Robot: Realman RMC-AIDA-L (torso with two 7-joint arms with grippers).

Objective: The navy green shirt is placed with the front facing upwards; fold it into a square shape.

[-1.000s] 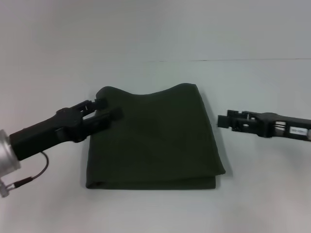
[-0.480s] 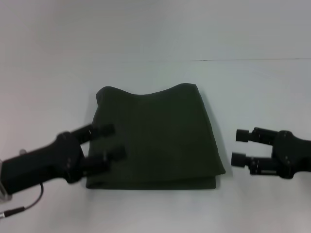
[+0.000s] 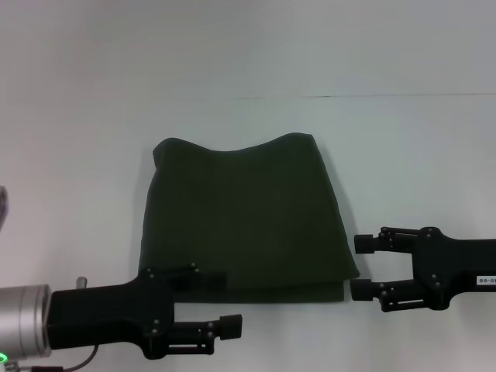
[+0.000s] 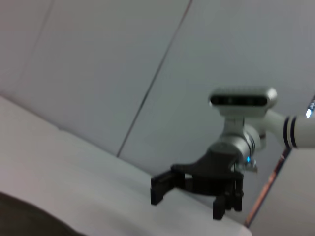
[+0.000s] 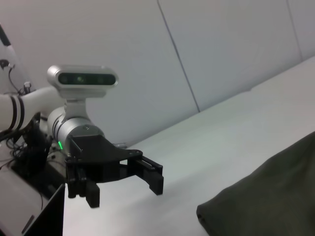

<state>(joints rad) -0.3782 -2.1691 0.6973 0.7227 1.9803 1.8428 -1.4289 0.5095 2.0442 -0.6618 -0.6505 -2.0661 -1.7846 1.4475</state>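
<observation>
The navy green shirt (image 3: 244, 217) lies folded into a rough square in the middle of the white table, with its far edge wavy. My left gripper (image 3: 213, 298) is open at the shirt's near left corner; one finger lies over the near edge and the other is off the cloth. My right gripper (image 3: 358, 266) is open just beside the shirt's near right corner, and nothing is between its fingers. In the right wrist view, a corner of the shirt (image 5: 266, 196) shows with the left gripper (image 5: 120, 189) beyond it. The left wrist view shows the right gripper (image 4: 189, 199) farther off.
The white table (image 3: 403, 155) runs back to a pale wall, with the seam between them behind the shirt. The other arm and its wrist camera show in each wrist view.
My left gripper has moved from the shirt's far left side down to its near left corner. My right gripper has come nearer and closer to the near right corner. The shirt has not moved.
</observation>
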